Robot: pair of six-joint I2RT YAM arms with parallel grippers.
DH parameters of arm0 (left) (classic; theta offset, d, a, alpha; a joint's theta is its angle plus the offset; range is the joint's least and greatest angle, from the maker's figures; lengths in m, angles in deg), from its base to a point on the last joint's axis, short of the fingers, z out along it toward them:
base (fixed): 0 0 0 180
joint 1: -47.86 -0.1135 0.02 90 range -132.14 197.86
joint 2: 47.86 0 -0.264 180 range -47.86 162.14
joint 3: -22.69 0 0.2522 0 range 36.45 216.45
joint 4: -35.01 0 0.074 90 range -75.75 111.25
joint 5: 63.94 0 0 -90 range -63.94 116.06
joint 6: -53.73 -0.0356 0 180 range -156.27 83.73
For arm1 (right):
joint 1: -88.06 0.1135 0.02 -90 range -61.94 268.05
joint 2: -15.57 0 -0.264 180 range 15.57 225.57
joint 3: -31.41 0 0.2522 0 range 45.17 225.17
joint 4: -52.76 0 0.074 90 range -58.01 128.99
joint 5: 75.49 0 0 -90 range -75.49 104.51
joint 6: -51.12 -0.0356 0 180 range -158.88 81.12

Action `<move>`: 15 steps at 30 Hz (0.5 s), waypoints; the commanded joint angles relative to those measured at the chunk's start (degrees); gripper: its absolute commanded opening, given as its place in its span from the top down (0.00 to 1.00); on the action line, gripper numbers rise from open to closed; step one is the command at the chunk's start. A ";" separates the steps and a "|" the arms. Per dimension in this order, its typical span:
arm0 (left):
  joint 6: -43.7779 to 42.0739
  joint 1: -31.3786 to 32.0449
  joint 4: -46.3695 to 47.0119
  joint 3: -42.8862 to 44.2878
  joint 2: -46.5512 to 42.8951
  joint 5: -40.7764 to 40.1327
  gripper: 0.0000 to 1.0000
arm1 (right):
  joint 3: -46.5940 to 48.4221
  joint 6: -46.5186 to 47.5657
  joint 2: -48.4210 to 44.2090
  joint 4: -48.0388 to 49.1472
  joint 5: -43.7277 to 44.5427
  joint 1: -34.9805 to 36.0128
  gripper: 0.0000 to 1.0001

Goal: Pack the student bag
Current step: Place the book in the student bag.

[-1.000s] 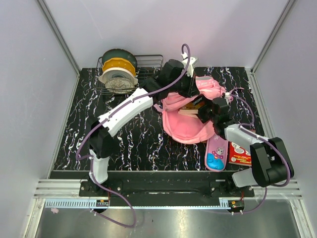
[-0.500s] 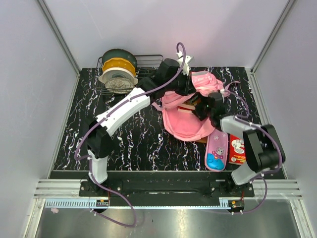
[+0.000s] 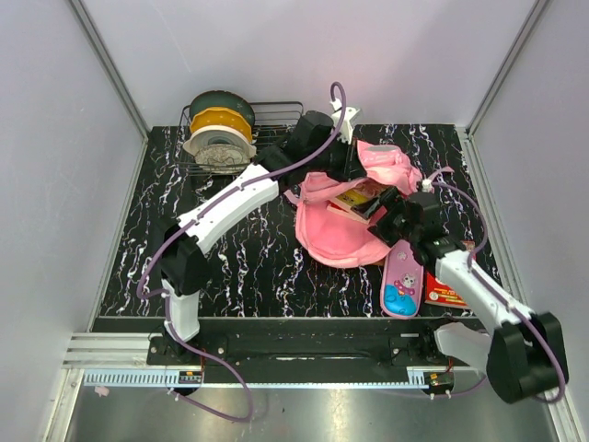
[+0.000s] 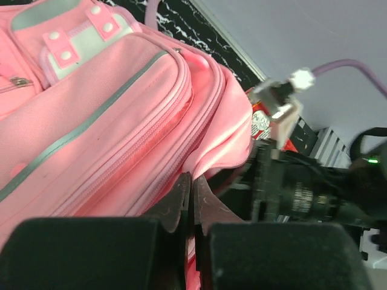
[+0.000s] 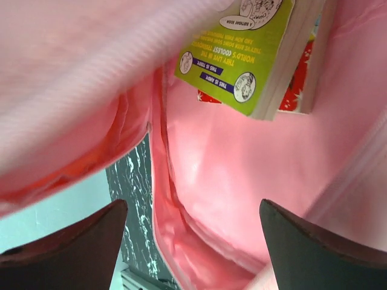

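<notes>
The student bag [image 3: 336, 235] lies in the middle of the table, its mouth held open. My left gripper [image 3: 352, 168] is shut on the bag's upper rim; in the left wrist view its jaws [image 4: 192, 190] pinch pink fabric of the bag [image 4: 109, 121]. Two books [image 3: 359, 200] lie inside the mouth. My right gripper [image 3: 394, 216] is open and empty just at the mouth's right side. In the right wrist view the gripper [image 5: 193, 241] faces the pink lining [image 5: 242, 169], with a green book [image 5: 254, 54] on a red one [image 5: 297, 90].
A pink pencil case [image 3: 402, 281] with a cartoon print and a red book [image 3: 448, 285] lie near the front right. A wire rack [image 3: 276, 120] with dishes stands at the back left. The right arm shows in the left wrist view [image 4: 302, 190].
My right gripper has drawn back out of the bag's mouth toward the near right, open, with the books left inside. The left gripper has kept its hold on the rim.
</notes>
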 commanded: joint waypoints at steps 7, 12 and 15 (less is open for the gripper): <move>0.54 -8.87 9.85 -12.29 -8.61 -2.01 1.00 | -2.63 4.76 -30.96 -28.17 9.50 0.16 0.05; 1.42 -9.14 11.96 -16.16 -11.33 3.61 1.00 | -1.93 1.42 -31.19 -30.73 16.52 -0.01 0.00; 1.60 -8.52 12.84 -17.48 -13.18 3.28 1.00 | 0.70 0.36 -23.46 -32.05 16.90 -0.54 0.00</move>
